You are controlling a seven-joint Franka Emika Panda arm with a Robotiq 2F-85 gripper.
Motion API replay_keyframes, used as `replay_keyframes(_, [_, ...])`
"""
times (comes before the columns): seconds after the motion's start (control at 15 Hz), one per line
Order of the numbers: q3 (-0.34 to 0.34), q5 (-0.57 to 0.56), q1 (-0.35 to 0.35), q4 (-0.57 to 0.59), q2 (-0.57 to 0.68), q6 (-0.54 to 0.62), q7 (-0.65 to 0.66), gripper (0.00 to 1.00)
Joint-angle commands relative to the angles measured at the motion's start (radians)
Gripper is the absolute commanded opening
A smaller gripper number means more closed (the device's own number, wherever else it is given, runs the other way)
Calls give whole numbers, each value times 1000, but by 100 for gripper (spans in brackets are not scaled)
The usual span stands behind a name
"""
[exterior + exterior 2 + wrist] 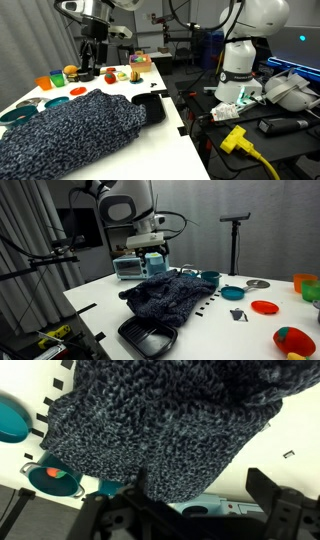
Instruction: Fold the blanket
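The blanket (70,130) is a speckled dark navy and grey fuzzy cloth lying bunched on the white table. It shows in both exterior views (170,295) and fills the upper part of the wrist view (160,420). My gripper (92,62) hangs above the table near one edge of the blanket (155,265). In the wrist view its two dark fingers (200,495) stand wide apart with the blanket's edge and bare table between them. It is open and holds nothing.
A smooth black tray (150,108) lies against the blanket near the table's edge (148,335). Teal bowls (232,292), a red plate (265,307), an orange cup (45,82) and toy food stand around. A blue appliance (130,268) sits behind the gripper.
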Motion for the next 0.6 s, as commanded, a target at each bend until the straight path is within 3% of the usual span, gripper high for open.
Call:
replay_keyframes(0.0, [2,-4,-1,1,0,-2,5,100])
replay_keyframes(0.53, [2,-4,-1,1,0,-2,5,100])
